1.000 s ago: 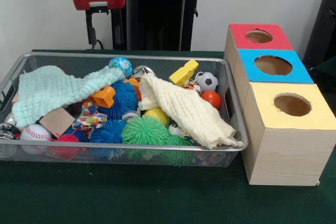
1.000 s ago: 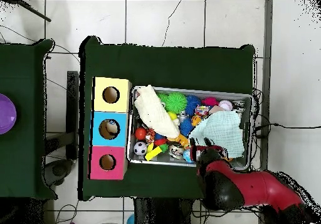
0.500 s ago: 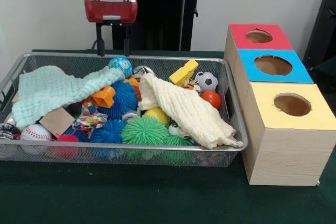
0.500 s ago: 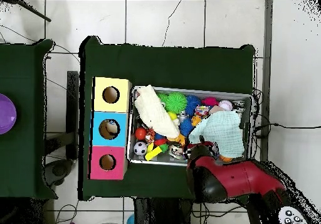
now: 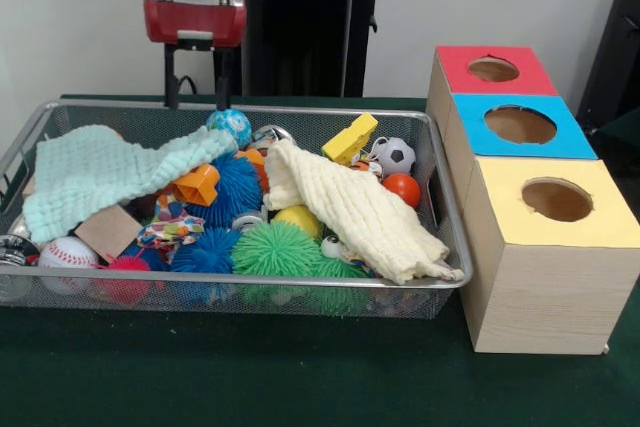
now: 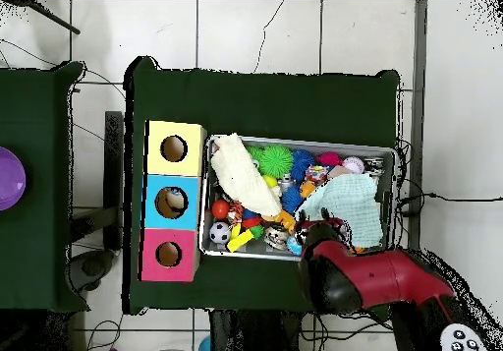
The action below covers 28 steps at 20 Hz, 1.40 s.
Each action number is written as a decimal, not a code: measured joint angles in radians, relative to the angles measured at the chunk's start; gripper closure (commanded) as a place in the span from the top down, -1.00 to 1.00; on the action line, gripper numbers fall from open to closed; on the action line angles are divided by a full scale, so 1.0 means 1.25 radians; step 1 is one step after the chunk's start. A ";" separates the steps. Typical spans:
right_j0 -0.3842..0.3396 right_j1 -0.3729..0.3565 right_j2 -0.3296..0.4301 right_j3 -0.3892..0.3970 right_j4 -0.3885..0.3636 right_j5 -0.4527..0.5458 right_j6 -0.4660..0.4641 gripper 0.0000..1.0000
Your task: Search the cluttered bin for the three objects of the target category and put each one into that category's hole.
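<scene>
The silver wire-mesh bin (image 5: 440, 247) sits on the dark green table (image 5: 250, 377) and holds a jumble of toys and cloths. The claw (image 5: 195, 97) hangs above the bin's far rim, its two black fingers (image 5: 171, 82) spread apart with nothing between them.

Just below the claw and slightly to its right in the front view lies a small blue-and-green globe ball (image 5: 231, 124). Directly beneath the claw, a pale mint knitted cloth (image 5: 90, 172) drapes over the bin's contents. Lower and to the right of the claw rests an orange plastic block (image 5: 198, 185) against a blue spiky rubber ball (image 5: 238, 187). Further right, a cream knitted cloth (image 5: 350, 212) runs diagonally toward the bin's near corner. Beyond it lie a yellow plastic block (image 5: 351, 137), a small black-and-white soccer ball (image 5: 396, 155) and an orange-red smooth ball (image 5: 402, 189). Well below the claw, by the near wall, sit a green spiky rubber ball (image 5: 277, 250), a white baseball (image 5: 66, 252) and a tan wooden block (image 5: 107, 231).

Far to the claw's right stands a light wooden box (image 5: 530, 292) just beside the bin, with three round holes in red (image 5: 493, 69), blue (image 5: 520, 124) and yellow (image 5: 556, 200) tops.

In the overhead view the red arm (image 6: 378, 280) reaches over the bin's edge near the mint cloth.
</scene>
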 measured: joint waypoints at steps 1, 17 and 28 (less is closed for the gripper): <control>-0.010 0.002 0.000 -0.005 0.000 0.000 0.000 1.00; -0.056 0.071 -0.026 -0.053 -0.027 0.000 0.000 1.00; 0.075 0.135 -0.116 -0.088 -0.042 -0.019 0.000 1.00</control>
